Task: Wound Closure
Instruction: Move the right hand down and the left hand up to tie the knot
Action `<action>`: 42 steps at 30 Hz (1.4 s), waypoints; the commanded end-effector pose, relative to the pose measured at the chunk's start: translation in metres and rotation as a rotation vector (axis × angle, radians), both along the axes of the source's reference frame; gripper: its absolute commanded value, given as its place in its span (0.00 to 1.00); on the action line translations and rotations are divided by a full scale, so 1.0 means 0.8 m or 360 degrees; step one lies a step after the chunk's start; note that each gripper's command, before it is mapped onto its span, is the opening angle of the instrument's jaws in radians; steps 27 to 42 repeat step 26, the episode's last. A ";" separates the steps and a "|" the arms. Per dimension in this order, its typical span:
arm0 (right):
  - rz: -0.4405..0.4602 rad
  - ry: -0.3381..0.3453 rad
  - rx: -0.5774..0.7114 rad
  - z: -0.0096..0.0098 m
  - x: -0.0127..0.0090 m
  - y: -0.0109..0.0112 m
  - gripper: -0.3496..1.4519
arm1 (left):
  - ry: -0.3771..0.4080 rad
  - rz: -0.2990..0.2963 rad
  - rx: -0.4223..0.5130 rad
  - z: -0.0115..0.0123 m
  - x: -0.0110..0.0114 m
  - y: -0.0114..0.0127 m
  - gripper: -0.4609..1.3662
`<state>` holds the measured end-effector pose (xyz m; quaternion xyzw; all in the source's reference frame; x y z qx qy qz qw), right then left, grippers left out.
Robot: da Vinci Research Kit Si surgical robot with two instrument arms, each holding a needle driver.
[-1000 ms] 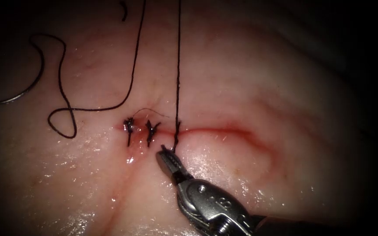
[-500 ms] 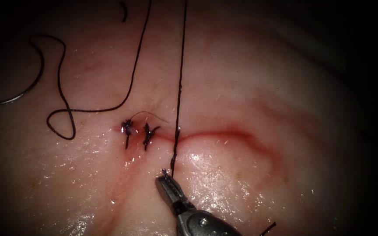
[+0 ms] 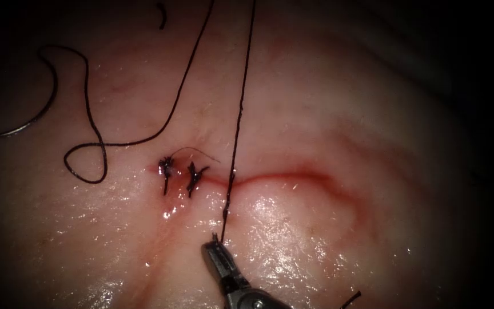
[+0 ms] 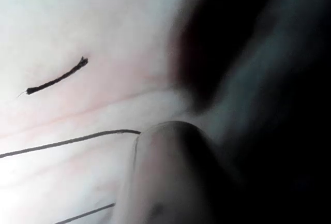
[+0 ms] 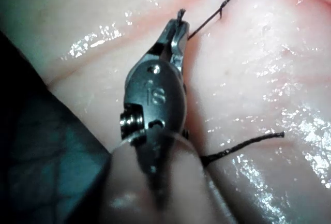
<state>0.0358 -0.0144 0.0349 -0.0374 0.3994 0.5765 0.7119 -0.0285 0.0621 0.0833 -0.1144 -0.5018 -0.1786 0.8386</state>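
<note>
Darkness rings the lit field; glare glints off wet patches.

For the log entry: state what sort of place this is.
Most likely a bench suturing practice setup. Pale tissue bears a red cut with two tied stitches. The right claw is shut on the thread, and a curved needle lies loose, left of the cut.
</note>
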 end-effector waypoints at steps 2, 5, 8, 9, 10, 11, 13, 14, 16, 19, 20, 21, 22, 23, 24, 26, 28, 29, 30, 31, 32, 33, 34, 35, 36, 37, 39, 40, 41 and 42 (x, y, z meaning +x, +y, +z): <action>-0.0019 -0.0024 -0.0019 0.0001 0.0000 0.0003 0.00 | 0.0002 -0.0014 -0.0009 0.0001 0.0001 -0.0001 0.06; -0.0038 -0.0038 -0.0032 0.0001 0.0000 0.0005 0.00 | 0.0001 -0.0013 -0.0010 0.0002 0.0002 -0.0001 0.06; -0.0050 -0.0047 -0.0040 0.0001 0.0000 0.0007 0.00 | 0.0001 -0.0012 -0.0010 0.0001 0.0001 -0.0001 0.06; -0.0050 -0.0047 -0.0040 0.0001 0.0000 0.0007 0.00 | 0.0000 -0.0012 -0.0010 0.0001 0.0001 -0.0002 0.06; -0.0057 -0.0052 -0.0045 0.0001 0.0000 0.0007 0.00 | 0.0000 -0.0012 -0.0010 0.0001 0.0001 -0.0002 0.06; -0.0057 -0.0052 -0.0045 0.0001 0.0000 0.0007 0.00 | 0.0000 -0.0012 -0.0010 0.0001 0.0001 -0.0002 0.06; -0.0065 -0.0058 -0.0046 0.0001 0.0000 0.0007 0.00 | -0.0001 -0.0010 -0.0010 0.0001 0.0002 -0.0002 0.06; -0.0065 -0.0058 -0.0046 0.0001 0.0000 0.0007 0.00 | -0.0001 -0.0010 -0.0009 0.0001 0.0002 -0.0002 0.06; -0.0075 -0.0059 -0.0050 0.0001 0.0000 0.0008 0.00 | -0.0003 -0.0007 -0.0009 0.0000 0.0004 -0.0003 0.06; -0.0074 -0.0059 -0.0049 0.0002 0.0000 0.0010 0.00 | -0.0001 -0.0001 -0.0016 0.0000 0.0005 -0.0003 0.06; -0.0074 -0.0059 -0.0049 0.0002 0.0000 0.0010 0.00 | -0.0001 -0.0001 -0.0016 -0.0001 0.0005 -0.0003 0.06; -0.0081 -0.0064 -0.0053 0.0002 0.0000 0.0011 0.00 | -0.0001 -0.0001 -0.0016 -0.0001 0.0005 -0.0003 0.06; -0.0080 -0.0064 -0.0053 0.0001 0.0000 0.0011 0.00 | -0.0005 0.0002 -0.0017 -0.0001 0.0005 -0.0004 0.06; -0.0080 -0.0064 -0.0052 0.0001 0.0000 0.0012 0.00 | -0.0006 0.0002 -0.0017 -0.0001 0.0005 -0.0004 0.06; -0.0080 -0.0064 -0.0052 0.0001 0.0000 0.0012 0.00 | -0.0006 0.0002 -0.0017 -0.0002 0.0004 -0.0005 0.06; -0.0080 -0.0064 -0.0051 0.0001 -0.0001 0.0013 0.00 | -0.0015 0.0008 -0.0019 -0.0003 0.0003 -0.0007 0.06; -0.0080 -0.0064 -0.0051 0.0001 -0.0001 0.0013 0.00 | -0.0015 0.0008 -0.0019 -0.0003 0.0003 -0.0007 0.06; -0.0080 -0.0064 -0.0051 0.0001 -0.0001 0.0013 0.00 | -0.0015 0.0008 -0.0019 -0.0003 0.0003 -0.0007 0.06; -0.0080 -0.0064 -0.0051 0.0001 -0.0001 0.0013 0.00 | -0.0015 0.0008 -0.0019 -0.0003 0.0003 -0.0007 0.06; -0.0080 -0.0064 -0.0051 0.0001 -0.0001 0.0013 0.00 | -0.0015 0.0008 -0.0019 -0.0003 0.0003 -0.0007 0.06; -0.0080 -0.0064 -0.0051 0.0001 -0.0001 0.0013 0.00 | -0.0015 0.0008 -0.0019 -0.0003 0.0003 -0.0007 0.06; -0.0080 -0.0064 -0.0051 0.0001 -0.0001 0.0013 0.00 | -0.0015 0.0008 -0.0019 -0.0003 0.0003 -0.0007 0.06; -0.0080 -0.0064 -0.0051 0.0001 -0.0001 0.0013 0.00 | -0.0015 0.0008 -0.0019 -0.0003 0.0003 -0.0007 0.06; -0.0080 -0.0064 -0.0051 0.0001 -0.0001 0.0013 0.00 | -0.0015 0.0008 -0.0019 -0.0003 0.0003 -0.0007 0.06; -0.0080 -0.0064 -0.0051 0.0001 -0.0001 0.0013 0.00 | -0.0015 0.0008 -0.0019 -0.0003 0.0003 -0.0007 0.06; -0.0080 -0.0064 -0.0051 0.0001 -0.0001 0.0013 0.00 | -0.0015 0.0008 -0.0019 -0.0003 0.0003 -0.0007 0.06; -0.0080 -0.0064 -0.0051 0.0001 -0.0001 0.0013 0.00 | -0.0015 0.0008 -0.0019 -0.0003 0.0003 -0.0007 0.06; -0.0080 -0.0064 -0.0051 0.0001 -0.0001 0.0013 0.00 | -0.0015 0.0008 -0.0019 -0.0003 0.0003 -0.0007 0.06; -0.0080 -0.0064 -0.0051 0.0001 -0.0001 0.0013 0.00 | -0.0015 0.0008 -0.0019 -0.0003 0.0003 -0.0007 0.06; -0.0080 -0.0064 -0.0051 0.0001 -0.0001 0.0013 0.00 | -0.0015 0.0008 -0.0019 -0.0003 0.0003 -0.0007 0.06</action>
